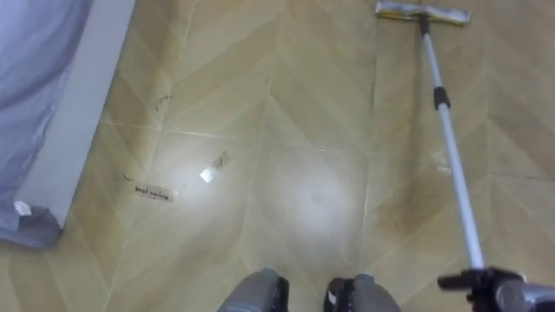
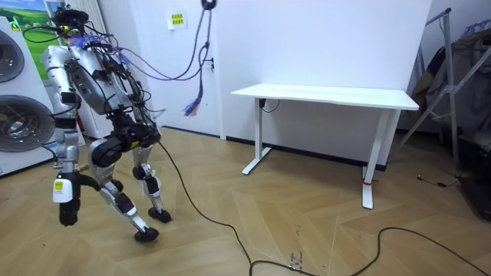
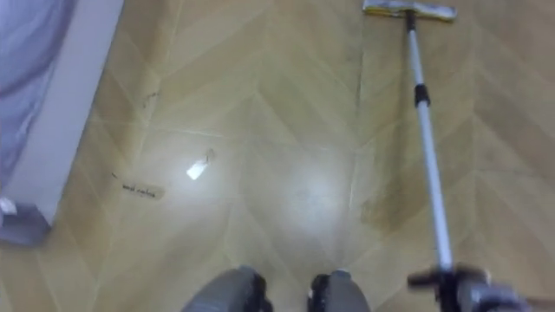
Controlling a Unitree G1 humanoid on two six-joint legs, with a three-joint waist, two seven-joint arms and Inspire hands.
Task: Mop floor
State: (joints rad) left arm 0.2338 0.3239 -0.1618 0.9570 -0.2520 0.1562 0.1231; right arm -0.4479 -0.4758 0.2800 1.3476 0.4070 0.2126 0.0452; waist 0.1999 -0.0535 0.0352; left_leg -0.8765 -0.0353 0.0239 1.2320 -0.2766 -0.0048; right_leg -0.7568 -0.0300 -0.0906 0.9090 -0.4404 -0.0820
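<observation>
Left eye view: herringbone wood floor (image 1: pixel 295 104). The mop (image 1: pixel 451 147) is at the right. Its flat head (image 1: pixel 422 12) is on the floor at the top edge, and the pole slants down toward the lower right corner. There is a black collar (image 1: pixel 440 97) on the pole, nearer the head than the near end. The right hand (image 1: pixel 507 295) is at the bottom right corner, clamped on the near end of the pole with a dark finger across it. At the left is a white bed base (image 1: pixel 82 113) with a blue-grey cloth (image 1: pixel 35 69) hanging over it, well apart from the mop.

Room view: the robot stands at the room view's left, just beside two stacked washing machines (image 2: pixel 15 115). Its knees are bent, one foot is ahead of the other and its torso leans forward. A hanging hand (image 2: pixel 65 207) is low beside the thigh, on the room view's left of the body. I cannot tell whether it is the left or the right, nor how it is set. A white desk (image 2: pixel 330 96) stands against the wall mid-picture, well apart from the robot. A rack (image 2: pixel 460 77) with dark clothing is at the far right.

Right eye view: same floor and same mop, with the head at the top edge and the pole running to the hand at the bottom right. A printed label (image 3: pixel 141 190) and a small white scrap (image 3: pixel 198 170) lie flat on the boards left of centre. They are near each other but apart, between the bed base and the mop.
</observation>
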